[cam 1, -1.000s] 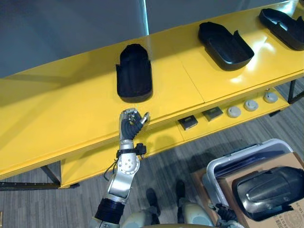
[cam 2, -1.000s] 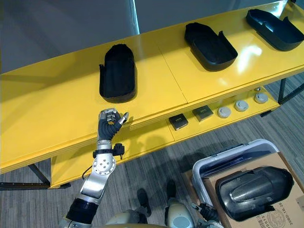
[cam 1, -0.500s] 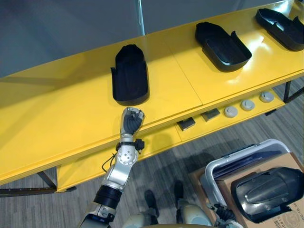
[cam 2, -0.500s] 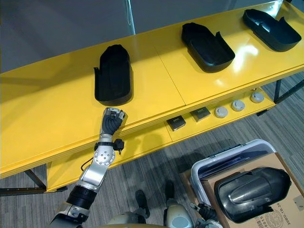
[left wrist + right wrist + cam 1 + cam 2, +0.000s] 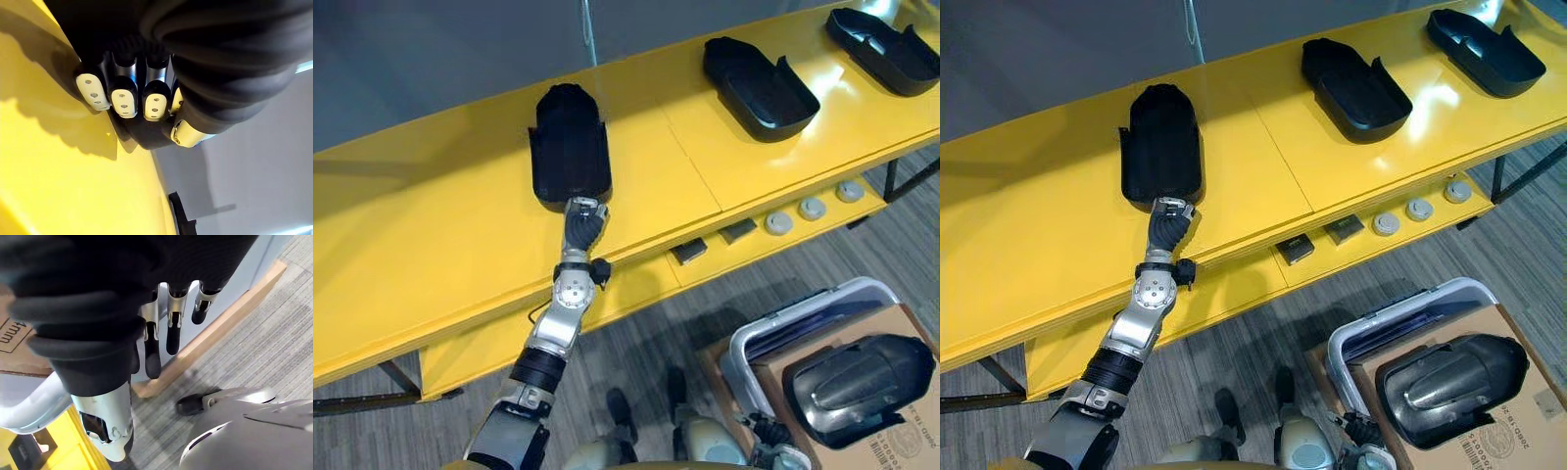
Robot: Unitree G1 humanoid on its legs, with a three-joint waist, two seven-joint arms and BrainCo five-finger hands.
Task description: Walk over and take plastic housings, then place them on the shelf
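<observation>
Fingers (image 5: 123,95) of our left hand (image 5: 584,221) are curled into a loose fist, knuckles against the near end of the plastic housing (image 5: 570,147). We see nothing gripped, and the fingertips show plainly, their pale pads curled in. That housing lies hollow side up on the yellow shelf (image 5: 431,245). Its long axis runs from the shelf's front edge towards its back, with the rounded end pointing to the back and the squarer end towards the front, touching our fist. A second housing (image 5: 759,73) and a third housing (image 5: 884,37) lie farther right along the shelf, each slanted from back left to front right. Our right hand (image 5: 171,323) hangs low in front of the shelf, fingers loosely straight and empty, beside a cardboard box (image 5: 1540,423) carrying a glossy housing (image 5: 847,377).
</observation>
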